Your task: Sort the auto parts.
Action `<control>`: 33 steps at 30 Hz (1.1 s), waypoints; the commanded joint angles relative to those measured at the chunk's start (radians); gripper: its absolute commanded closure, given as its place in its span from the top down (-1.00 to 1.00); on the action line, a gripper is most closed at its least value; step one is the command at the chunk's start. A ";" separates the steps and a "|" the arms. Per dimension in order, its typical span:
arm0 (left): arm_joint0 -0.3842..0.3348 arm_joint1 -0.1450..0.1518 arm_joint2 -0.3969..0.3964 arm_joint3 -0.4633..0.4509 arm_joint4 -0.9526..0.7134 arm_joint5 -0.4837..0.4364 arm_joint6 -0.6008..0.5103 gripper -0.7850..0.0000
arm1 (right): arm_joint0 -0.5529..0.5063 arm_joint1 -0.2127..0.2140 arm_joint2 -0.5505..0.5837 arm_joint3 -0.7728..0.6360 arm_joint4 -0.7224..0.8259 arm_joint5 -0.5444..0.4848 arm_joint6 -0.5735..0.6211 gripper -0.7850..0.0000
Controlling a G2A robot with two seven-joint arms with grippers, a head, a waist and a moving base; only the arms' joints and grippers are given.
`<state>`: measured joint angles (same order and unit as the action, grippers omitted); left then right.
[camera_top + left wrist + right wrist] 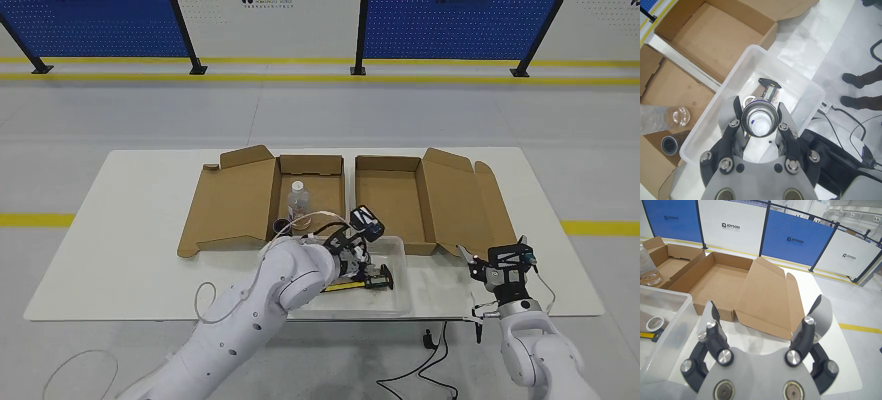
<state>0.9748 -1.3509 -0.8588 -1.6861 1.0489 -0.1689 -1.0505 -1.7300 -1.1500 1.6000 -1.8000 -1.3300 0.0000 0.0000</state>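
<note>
Your left gripper [759,109] is clamping a metal cylinder [761,124] over the clear bin [810,83] at the table's [130,230] front edge. Your right gripper [766,303] is hanging wide open near the front right corner.

left arm [290,285]: bent, reaching forward, wrist turned down | left gripper [759,113]: fingers [737,111] clamped either side of tube [748,121] | right arm [530,350]: low, at right | right gripper [765,306]: level, jaws spread wide
</note>
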 commanded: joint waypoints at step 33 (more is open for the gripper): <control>-0.204 -0.059 -0.011 0.444 0.009 0.241 0.207 -1.00 | 0.000 0.000 0.000 0.000 0.000 0.000 0.000 1.00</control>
<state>0.7740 -1.4077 -0.8751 -1.2603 1.0567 0.0704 -0.8482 -1.7300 -1.1500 1.6000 -1.8000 -1.3300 0.0000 0.0000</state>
